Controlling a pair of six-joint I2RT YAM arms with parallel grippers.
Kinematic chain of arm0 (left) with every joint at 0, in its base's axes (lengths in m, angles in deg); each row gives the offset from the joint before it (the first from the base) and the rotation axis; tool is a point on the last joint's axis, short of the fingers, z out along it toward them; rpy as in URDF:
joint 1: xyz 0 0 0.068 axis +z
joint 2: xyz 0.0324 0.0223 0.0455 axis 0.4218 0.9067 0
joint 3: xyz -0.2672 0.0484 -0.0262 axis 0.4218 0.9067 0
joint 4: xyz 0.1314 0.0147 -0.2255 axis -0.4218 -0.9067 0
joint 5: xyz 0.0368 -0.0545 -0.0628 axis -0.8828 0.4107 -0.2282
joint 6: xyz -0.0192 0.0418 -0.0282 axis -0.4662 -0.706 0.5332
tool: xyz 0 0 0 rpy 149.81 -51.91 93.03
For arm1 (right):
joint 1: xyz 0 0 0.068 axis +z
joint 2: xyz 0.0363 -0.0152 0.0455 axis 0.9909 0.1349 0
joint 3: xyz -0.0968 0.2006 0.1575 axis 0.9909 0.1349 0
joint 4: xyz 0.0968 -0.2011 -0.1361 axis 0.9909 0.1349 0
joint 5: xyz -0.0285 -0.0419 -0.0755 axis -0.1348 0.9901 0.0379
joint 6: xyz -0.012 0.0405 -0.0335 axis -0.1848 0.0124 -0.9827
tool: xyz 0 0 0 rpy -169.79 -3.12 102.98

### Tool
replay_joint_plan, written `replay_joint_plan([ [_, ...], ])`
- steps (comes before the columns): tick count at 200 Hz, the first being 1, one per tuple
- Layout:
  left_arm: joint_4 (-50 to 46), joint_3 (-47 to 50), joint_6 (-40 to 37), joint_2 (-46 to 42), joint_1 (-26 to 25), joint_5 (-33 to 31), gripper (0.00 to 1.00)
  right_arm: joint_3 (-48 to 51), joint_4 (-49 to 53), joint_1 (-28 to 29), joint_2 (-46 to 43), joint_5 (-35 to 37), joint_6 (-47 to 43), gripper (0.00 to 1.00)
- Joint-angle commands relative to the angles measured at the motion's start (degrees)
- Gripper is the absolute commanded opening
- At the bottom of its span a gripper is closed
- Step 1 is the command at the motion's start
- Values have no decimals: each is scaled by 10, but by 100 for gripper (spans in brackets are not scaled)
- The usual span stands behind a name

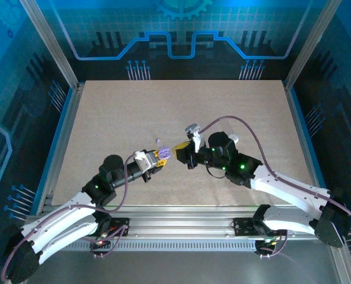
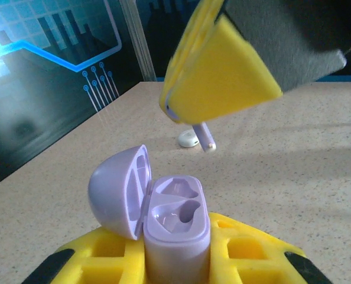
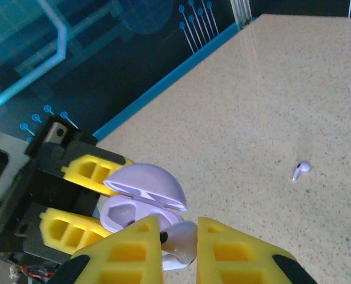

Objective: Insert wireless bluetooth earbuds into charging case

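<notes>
A pale lavender charging case (image 2: pixel 176 228) stands upright between my left gripper's (image 2: pixel 175 251) yellow fingers, which are shut on it. Its lid (image 2: pixel 117 190) hangs open to the left and both wells are empty. In the top view this gripper (image 1: pixel 159 157) is at mid-table. My right gripper (image 3: pixel 180 248) is shut on a lavender earbud (image 3: pixel 184 241), just above the open case (image 3: pixel 141 198). The bud's stem (image 2: pixel 206 137) sticks out below the right fingers (image 2: pixel 223 77). Seen from above, the right gripper (image 1: pixel 180 151) almost meets the left one. Another lavender earbud (image 1: pixel 158 141) (image 3: pixel 301 170) lies loose on the table.
A small white rounded piece (image 2: pixel 188 139) (image 1: pixel 191 128) lies on the table beyond the two grippers; I cannot tell whether it is a bud or a case. The speckled tabletop (image 1: pixel 234 106) stretches open to the far rail and side posts.
</notes>
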Motion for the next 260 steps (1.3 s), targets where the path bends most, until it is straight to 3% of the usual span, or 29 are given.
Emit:
replay_joint_plan([
  [1, 8, 4, -42, -6, -4, -17, 15, 11, -39, 13, -14, 32, 19, 15],
  [87, 25, 0, -110, 24, -4, -50, 15, -5, -55, 17, 16, 42, 33, 15],
  [260, 41, 4, -121, 12, -4, -65, 16, 1, -104, 54, 67, 118, 96, 14],
])
